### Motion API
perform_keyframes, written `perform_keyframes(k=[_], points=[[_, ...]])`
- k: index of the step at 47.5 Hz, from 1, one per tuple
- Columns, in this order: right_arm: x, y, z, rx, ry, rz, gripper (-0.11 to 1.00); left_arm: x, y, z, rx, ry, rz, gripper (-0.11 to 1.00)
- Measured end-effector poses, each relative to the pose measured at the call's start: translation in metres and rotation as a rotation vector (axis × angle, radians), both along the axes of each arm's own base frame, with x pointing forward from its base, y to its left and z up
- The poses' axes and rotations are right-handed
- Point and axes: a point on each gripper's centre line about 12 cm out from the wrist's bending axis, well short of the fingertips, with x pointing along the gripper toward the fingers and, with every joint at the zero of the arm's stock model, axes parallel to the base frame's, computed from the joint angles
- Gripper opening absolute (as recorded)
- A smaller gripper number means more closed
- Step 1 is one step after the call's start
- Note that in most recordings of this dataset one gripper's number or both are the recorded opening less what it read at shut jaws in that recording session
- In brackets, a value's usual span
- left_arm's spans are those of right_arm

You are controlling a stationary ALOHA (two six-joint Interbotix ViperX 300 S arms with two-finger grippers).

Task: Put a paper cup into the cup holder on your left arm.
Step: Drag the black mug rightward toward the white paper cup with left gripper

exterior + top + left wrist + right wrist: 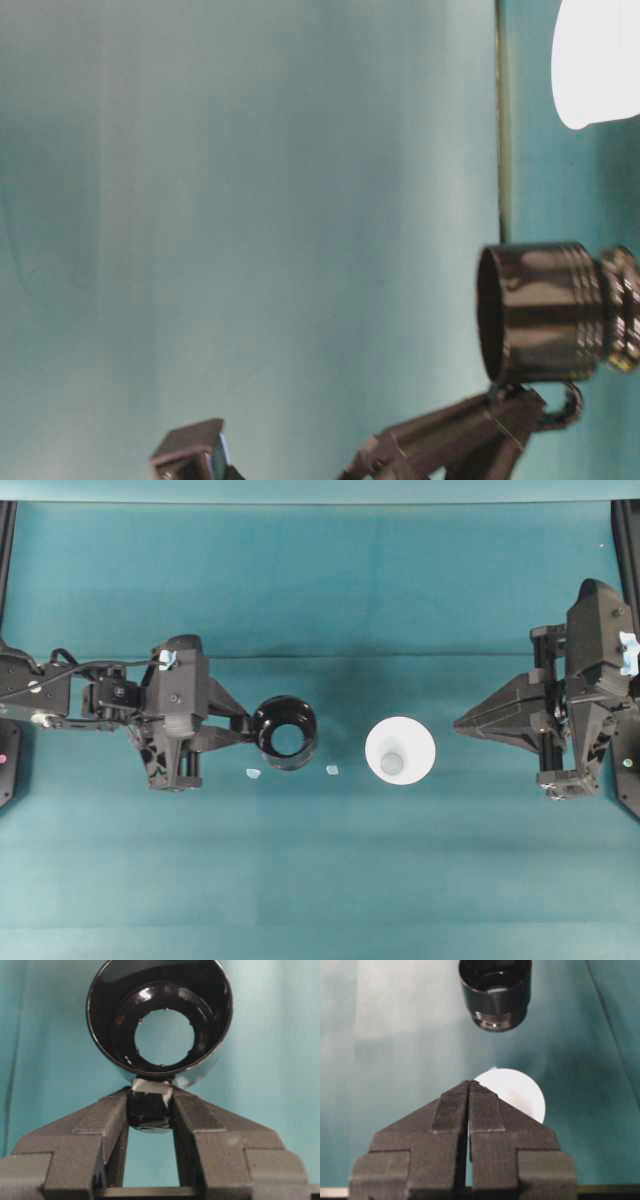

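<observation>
Your left arm (120, 700): matte black, blocky housing, black cables looping along its top, pale blue tape tag (166, 659) on wrist. Your right arm (585, 695): same black build, matching pale blue tag (628, 652). Each end effector: two wedge-shaped black fingers (451, 1110) with finely ribbed pads. Small coloured light on each base.

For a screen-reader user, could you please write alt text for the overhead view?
The left gripper holds the black cup holder by its handle over a teal table, while the white paper cup stands upright beside it, untouched. The right gripper, jaws shut, waits apart from the cup.
</observation>
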Motion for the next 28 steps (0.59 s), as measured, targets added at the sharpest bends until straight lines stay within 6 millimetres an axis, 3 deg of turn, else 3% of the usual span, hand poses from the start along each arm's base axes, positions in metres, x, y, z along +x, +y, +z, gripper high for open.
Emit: perform_keyframes(k=[12,28], points=[[0.000,0.000,0.000,0.001,0.000,0.001,-0.01,0.019,0.001,0.003,0.001,-0.014,-0.002,0.29],[0.000,0.000,0.000,0.000,0.000,0.000,-0.01,0.054,-0.011,-0.024,0.000,0.035,-0.040,0.29]])
